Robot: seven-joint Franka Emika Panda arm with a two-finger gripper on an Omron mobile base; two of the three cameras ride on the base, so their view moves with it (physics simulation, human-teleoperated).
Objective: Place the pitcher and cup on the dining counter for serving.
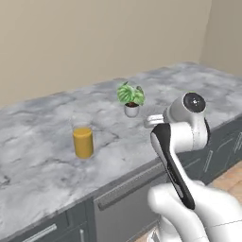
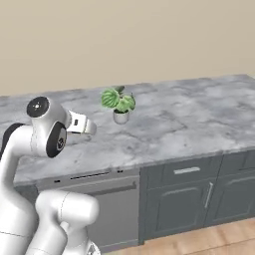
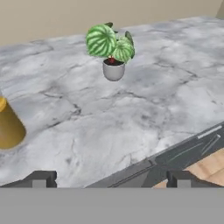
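Note:
The pitcher [image 1: 82,140], a tall clear vessel with orange inside, stands upright on the dining counter [image 1: 42,160], left of the arm. The hand view catches its lower part [image 3: 8,127] at the left edge. My gripper [image 3: 111,180] is open, its two dark fingertips [image 3: 43,178] far apart with nothing between them. It hovers near the counter's front edge, to the right of the pitcher and apart from it. The yellow cup is out of view.
A small potted plant [image 1: 131,99] with striped green leaves in a grey pot stands mid-counter, beyond the gripper. Below the marble top are a dishwasher front [image 2: 94,199] and dark grey drawers [image 2: 199,194]. Wood floor [image 2: 214,239] lies in front.

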